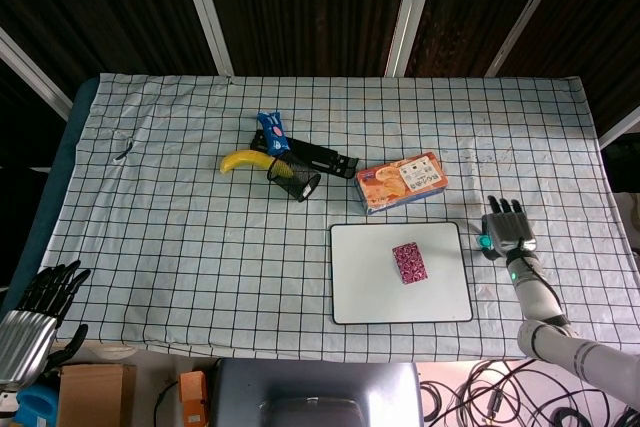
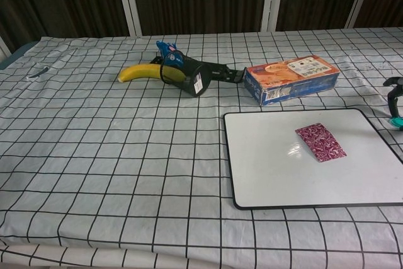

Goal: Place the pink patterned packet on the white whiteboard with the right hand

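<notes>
We see the pink patterned packet (image 1: 409, 262) lying flat on the white whiteboard (image 1: 360, 297), lower right of centre in the head view, nothing touching it. The right robot hand (image 1: 506, 229) sits just right of the whiteboard over the desk (image 1: 180, 247), a small teal object between its thumb and index finger. The left robot hand (image 1: 35, 309) is at the lower left corner of the frame, off the desk edge, fingers apart and empty. Above the whiteboard lies an orange box (image 1: 401, 181); further up-left are a banana (image 1: 245, 161), a black mesh cup (image 1: 293, 180) on its side and a blue packet (image 1: 271, 132).
</notes>
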Controlling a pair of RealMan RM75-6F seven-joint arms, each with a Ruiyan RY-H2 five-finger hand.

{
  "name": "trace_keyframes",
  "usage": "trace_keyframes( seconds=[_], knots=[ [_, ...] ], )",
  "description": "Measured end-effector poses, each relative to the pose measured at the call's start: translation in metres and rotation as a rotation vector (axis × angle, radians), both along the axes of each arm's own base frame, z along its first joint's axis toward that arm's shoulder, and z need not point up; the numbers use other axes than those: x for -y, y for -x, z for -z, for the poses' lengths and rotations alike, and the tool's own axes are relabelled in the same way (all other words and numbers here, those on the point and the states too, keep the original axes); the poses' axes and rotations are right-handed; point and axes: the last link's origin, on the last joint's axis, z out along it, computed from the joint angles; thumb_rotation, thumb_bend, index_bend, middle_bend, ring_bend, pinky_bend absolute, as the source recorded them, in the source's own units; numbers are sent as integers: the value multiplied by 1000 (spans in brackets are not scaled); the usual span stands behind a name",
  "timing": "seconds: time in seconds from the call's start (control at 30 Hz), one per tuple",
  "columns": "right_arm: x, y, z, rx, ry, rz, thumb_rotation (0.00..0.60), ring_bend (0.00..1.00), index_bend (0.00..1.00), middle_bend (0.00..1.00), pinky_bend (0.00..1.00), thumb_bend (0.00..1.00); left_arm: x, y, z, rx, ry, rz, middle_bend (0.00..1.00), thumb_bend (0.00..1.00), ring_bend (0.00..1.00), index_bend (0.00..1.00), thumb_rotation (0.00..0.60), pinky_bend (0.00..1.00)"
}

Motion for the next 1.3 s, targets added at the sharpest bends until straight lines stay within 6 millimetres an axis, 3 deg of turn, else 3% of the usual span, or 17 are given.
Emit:
trace_keyframes(
  seconds=[0.27, 0.57, 0.9, 1.2, 1.3],
  knots=[
    [-1, -6, -2, 15, 8, -14, 600, 0, 524, 0, 1, 272, 1, 0, -1, 6, 0, 2, 0, 399, 5, 0, 600, 93],
    [-11, -40, -10, 102, 27, -103, 600, 0, 512, 0, 2, 272, 1, -1, -1, 10, 5, 9, 0, 399, 5, 0, 600, 93],
    [-34, -100, 20, 126, -61, -311, 600, 0, 491, 0, 2, 272, 1, 1, -3, 14, 0, 5, 0, 399, 5, 0, 600, 93],
    [-45, -113, 52, 95, -129, -345, 600, 0, 475, 0, 2, 272, 3, 2, -5, 21, -4, 6, 0, 399, 5, 0, 600, 93],
    [-46, -111, 57, 89, -139, -340, 600, 0, 374, 0, 2, 272, 3, 2, -6, 22, -4, 6, 0, 399, 5, 0, 600, 93]
  ],
)
